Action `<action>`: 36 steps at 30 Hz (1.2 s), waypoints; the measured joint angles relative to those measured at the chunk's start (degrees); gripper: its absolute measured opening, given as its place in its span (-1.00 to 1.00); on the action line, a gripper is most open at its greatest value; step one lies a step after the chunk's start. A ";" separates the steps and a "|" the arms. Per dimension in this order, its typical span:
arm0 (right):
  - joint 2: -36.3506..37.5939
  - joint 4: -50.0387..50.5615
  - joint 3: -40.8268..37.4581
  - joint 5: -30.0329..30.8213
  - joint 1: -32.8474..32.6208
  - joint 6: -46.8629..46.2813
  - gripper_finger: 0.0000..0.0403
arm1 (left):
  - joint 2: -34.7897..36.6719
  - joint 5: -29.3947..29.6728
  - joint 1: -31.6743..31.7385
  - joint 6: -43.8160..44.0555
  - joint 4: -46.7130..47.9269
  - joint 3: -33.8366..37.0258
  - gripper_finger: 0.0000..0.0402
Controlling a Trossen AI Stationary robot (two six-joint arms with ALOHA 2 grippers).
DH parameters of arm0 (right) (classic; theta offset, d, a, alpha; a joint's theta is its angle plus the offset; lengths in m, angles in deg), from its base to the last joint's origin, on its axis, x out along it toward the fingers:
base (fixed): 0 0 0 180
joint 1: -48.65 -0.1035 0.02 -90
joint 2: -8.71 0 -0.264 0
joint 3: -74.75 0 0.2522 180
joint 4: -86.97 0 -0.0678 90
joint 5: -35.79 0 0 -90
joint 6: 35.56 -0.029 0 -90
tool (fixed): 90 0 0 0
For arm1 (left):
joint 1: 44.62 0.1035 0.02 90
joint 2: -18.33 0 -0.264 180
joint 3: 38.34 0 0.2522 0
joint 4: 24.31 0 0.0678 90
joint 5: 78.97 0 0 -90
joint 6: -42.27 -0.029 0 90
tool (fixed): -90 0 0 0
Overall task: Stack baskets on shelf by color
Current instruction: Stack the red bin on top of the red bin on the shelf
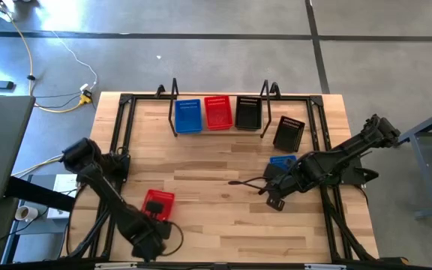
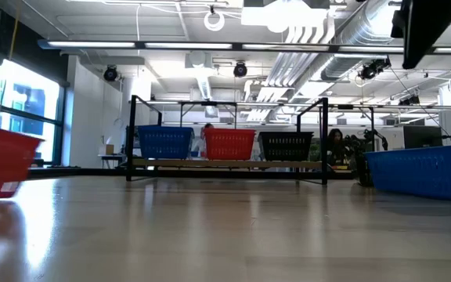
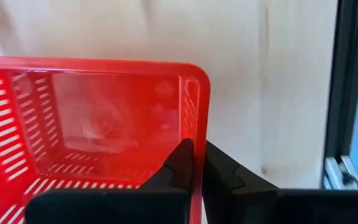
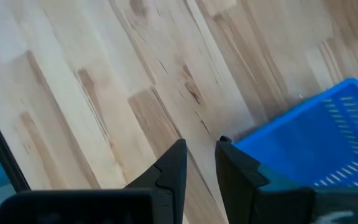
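The left gripper had its fingers clamped on the red perforated plastic basket's wall, with the light-wood shelf far across the surface.

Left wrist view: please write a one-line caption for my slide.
Left gripper shut on the wall of a red basket above the wooden table.

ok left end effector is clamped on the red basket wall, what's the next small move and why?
Probably lift the red basket straight up off the table. The left end effector is shut on its wall, so the grip looks made, and the basket sits near the table's front, far from the shelf, where a red stack stands between blue and black.
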 joint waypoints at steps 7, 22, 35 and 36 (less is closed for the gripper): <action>0.00 -2.25 0.02 3.00 0.01 -1.66 -0.65 | 3.20 3.63 9.26 -9.95 -0.04 -0.06 -0.99; 0.00 -2.73 0.02 8.91 0.01 -9.02 -0.65 | 4.85 11.46 29.07 -27.71 -0.10 -6.36 -0.99; 0.00 -2.56 0.02 14.68 1.12 -10.63 -0.65 | 4.85 14.33 37.17 -34.93 -0.04 -13.34 -1.00; 0.00 -2.52 0.02 14.68 1.49 -10.62 -0.65 | 4.85 14.34 37.48 -35.29 -0.04 -14.09 -1.00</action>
